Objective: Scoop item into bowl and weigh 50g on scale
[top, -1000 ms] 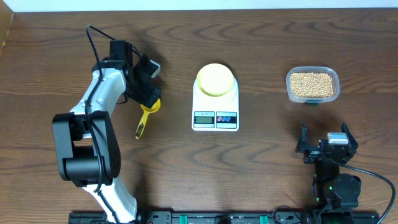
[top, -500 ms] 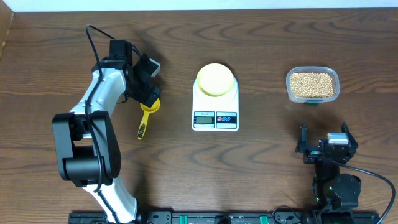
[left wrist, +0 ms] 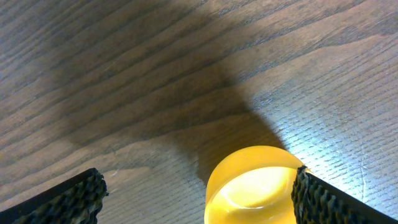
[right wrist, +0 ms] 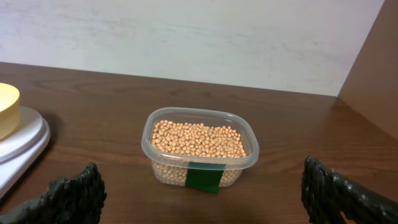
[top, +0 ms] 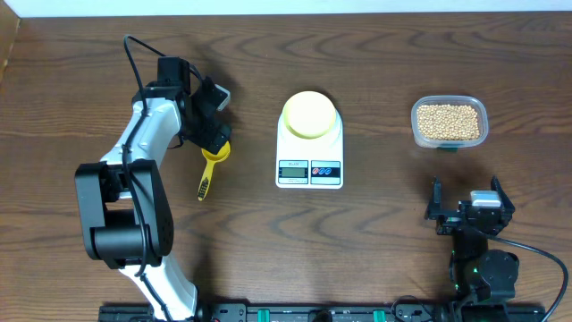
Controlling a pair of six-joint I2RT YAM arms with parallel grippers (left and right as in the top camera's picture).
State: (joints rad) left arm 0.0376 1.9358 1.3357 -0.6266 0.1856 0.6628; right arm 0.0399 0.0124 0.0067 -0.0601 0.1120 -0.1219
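Note:
A yellow measuring spoon (top: 210, 165) lies on the table left of the scale, its handle pointing toward the front edge. My left gripper (top: 214, 134) hangs open over the spoon head (left wrist: 252, 186), which sits between the jaws, close against the right finger (left wrist: 336, 202). The pale-yellow bowl (top: 309, 114) stands on the white scale (top: 309, 165). The beans (top: 449, 120) fill a clear plastic tub (right wrist: 199, 155) at the right. My right gripper (top: 466, 215) rests open near the front edge, facing the tub, nothing between its fingers (right wrist: 68, 199).
The tub carries a green tape strip (right wrist: 205, 176) on its front wall. The bowl's rim (right wrist: 6, 106) and the scale's edge (right wrist: 18, 143) show at the left of the right wrist view. A pale wall runs behind the table.

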